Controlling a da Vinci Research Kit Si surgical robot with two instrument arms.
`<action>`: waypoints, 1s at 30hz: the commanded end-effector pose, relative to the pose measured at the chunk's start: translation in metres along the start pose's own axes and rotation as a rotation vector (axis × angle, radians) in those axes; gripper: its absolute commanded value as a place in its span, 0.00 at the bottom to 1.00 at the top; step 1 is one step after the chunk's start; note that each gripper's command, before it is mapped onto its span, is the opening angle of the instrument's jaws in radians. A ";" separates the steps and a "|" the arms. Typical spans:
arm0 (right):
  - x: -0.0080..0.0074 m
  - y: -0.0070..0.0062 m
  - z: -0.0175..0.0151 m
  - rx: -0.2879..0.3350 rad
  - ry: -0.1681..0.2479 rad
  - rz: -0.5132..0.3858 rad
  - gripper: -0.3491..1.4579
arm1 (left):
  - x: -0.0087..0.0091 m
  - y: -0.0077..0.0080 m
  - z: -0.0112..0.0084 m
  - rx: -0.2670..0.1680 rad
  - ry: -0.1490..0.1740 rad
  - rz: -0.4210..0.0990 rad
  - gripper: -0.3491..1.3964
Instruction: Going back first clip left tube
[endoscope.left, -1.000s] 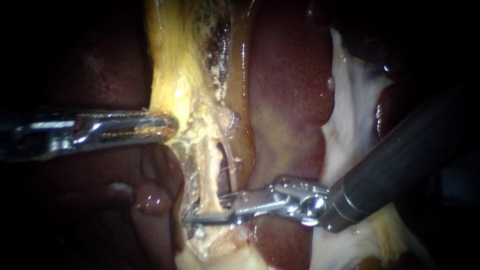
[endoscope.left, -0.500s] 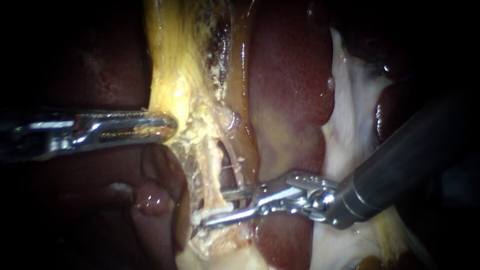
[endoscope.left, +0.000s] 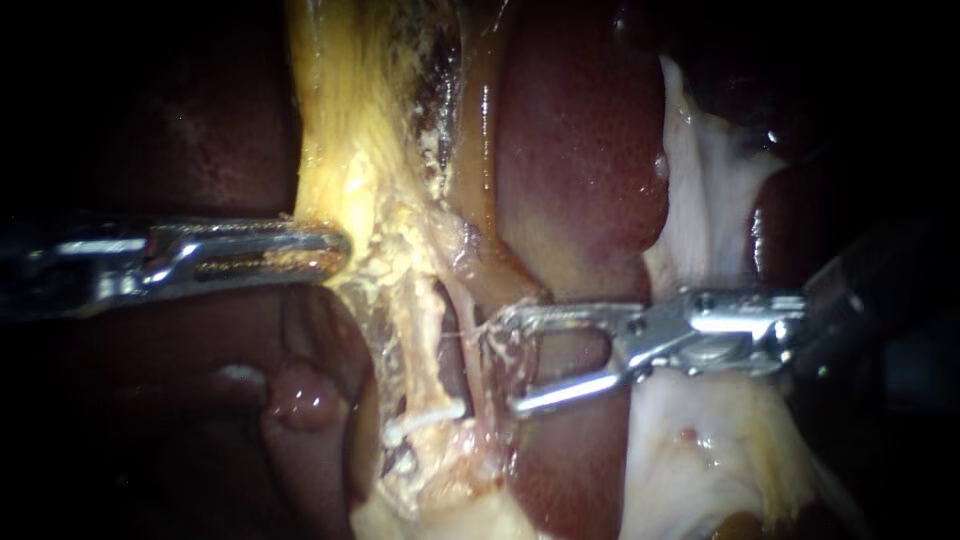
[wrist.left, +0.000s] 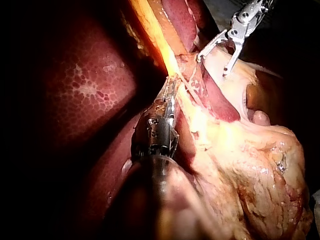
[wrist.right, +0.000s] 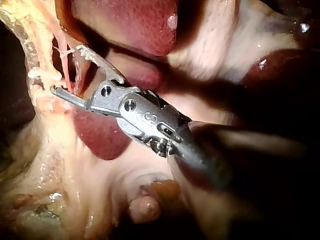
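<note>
Clearly the right instrument (endoscope.left: 503, 366) holds its jaws wide open and empty just right of the upright left tube (endoscope.left: 425, 345), whose clip (endoscope.left: 428, 416) sits below-left of them.

The left instrument (endoscope.left: 335, 252) enters from the left at mid height. Its jaws close on the left edge of a tissue band (endoscope.left: 340, 130) that runs down from the top. Below them the band narrows into the left tube (endoscope.left: 425, 335), with a thinner right tube (endoscope.left: 470, 350) just beside it. A clip (endoscope.left: 428, 415) lies across the left tube, low down. The right instrument (endoscope.left: 503, 365) enters from the right. Its jaws stand apart just right of the tubes. The upper jaw seems to touch the right tube. The lower one is near the clip's right end, not touching. The liver (endoscope.left: 580, 150) lies behind these jaws, right of the band.
</note>
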 end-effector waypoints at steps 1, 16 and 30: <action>0.0002 0.0000 -0.0001 0.000 0.000 -0.001 0.52 | 0.0000 0.0000 0.0000 0.000 0.000 0.000 0.06; 0.0006 -0.0003 -0.0002 -0.002 0.006 -0.022 0.52 | 0.0032 0.0042 0.0067 0.002 0.004 0.002 0.06; 0.0009 -0.0004 -0.0003 -0.002 0.006 -0.027 0.52 | 0.0039 0.0035 0.0101 0.014 0.031 -0.001 0.06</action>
